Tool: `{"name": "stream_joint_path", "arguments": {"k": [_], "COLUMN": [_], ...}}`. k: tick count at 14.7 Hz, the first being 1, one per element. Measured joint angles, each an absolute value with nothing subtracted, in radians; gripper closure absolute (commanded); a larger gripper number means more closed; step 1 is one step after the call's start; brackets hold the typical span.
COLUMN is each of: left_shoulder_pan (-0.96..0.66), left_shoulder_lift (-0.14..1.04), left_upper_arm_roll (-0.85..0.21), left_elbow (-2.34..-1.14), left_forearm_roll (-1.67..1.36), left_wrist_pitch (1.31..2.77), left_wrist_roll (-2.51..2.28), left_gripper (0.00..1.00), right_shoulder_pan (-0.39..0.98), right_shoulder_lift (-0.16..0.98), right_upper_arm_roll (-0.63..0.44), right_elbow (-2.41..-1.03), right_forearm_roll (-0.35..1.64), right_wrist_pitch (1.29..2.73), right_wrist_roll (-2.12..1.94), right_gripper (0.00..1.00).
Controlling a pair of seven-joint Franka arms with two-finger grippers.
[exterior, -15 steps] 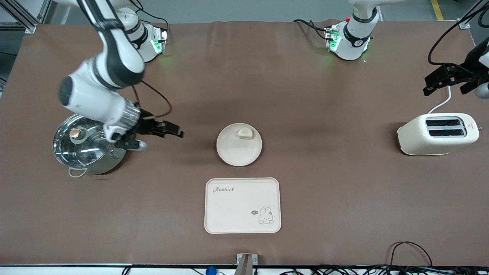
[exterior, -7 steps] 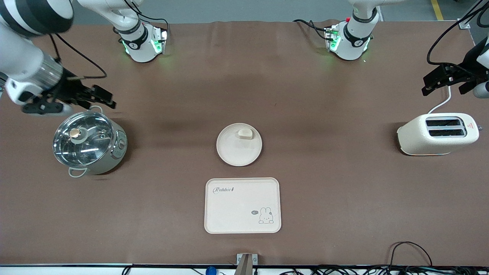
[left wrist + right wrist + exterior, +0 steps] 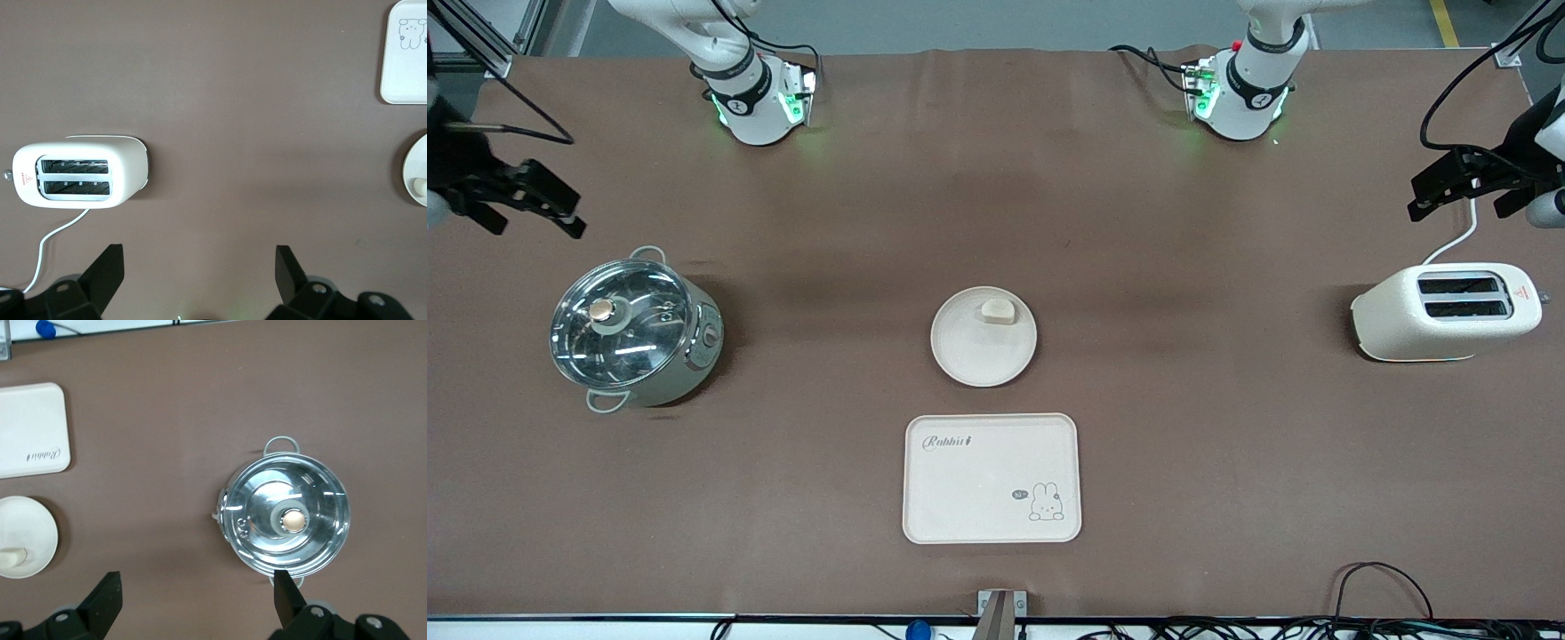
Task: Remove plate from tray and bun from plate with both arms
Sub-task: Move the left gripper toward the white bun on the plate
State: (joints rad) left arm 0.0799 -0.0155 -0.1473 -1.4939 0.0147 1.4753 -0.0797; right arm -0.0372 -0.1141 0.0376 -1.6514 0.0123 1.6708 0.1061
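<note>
- Front view: I see one long surface [image 3: 1192, 462] under a brown cover, grey floor along the top edge, and loose cables along the bottom edge.
- I count two green-lit arm bases at the top, one plate [image 3: 983, 356], one bun [image 3: 997, 310], one tray [image 3: 992, 478], one pot [image 3: 633, 333] and one toaster [image 3: 1446, 311].
- The plate sits mid-surface with the bun on it, on the part of the plate farther from the front camera. The tray with its rabbit drawing lies nearer the camera, apart from the plate.
- The pot, under a glass lid, stands toward the right arm's end; the toaster, with two slots, stands toward the left arm's end.
- The right hand [image 3: 547, 209] hangs over bare cover at the right arm's end; most of its arm is cut off by the frame. Its fingers are spread and hold nothing.
- The left hand [image 3: 1463, 184] hangs at the left arm's end, over the toaster's white cord; its arm is also cut by the frame.
- Left wrist view: the left hand [image 3: 200, 270] shows two dark fingers [image 3: 107, 267] wide apart, empty, over bare cover. One toaster [image 3: 83, 175] is in full sight; the tray [image 3: 403, 53] and plate [image 3: 413, 167] are cut off at the frame's edge.
- Right wrist view: the right hand [image 3: 197, 597] is likewise spread and empty. One pot [image 3: 287, 519] is whole; the tray [image 3: 32, 430] is cut off; the plate [image 3: 27, 533] carries the bun [image 3: 13, 557] at the frame's edge.
</note>
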Motion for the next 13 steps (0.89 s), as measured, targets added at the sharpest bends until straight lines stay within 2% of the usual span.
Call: {"name": "stream_joint_path", "arguments": {"k": [6, 13], "left_shoulder_pan": [0.081, 0.079], "left_shoulder_lift": [-0.016, -0.018], "left_upper_arm_roll": [-0.146, -0.162], "left_elbow": [-1.491, -1.479], "left_forearm_roll": [0.019, 0.046], "left_wrist_pitch": [1.465, 1.447], "left_wrist_roll": [-0.080, -0.080], "left_gripper": [0.00, 0.00], "right_shoulder_pan": [-0.059, -0.060], "right_shoulder_lift": [-0.006, 0.008], "right_upper_arm_roll": [0.038, 0.038], "right_elbow": [-1.537, -1.524], "right_forearm_roll": [0.012, 0.012], "right_wrist_pitch": [1.643, 1.630], "right_wrist_roll": [0.106, 0.106], "right_gripper": [0.00, 0.00]}}
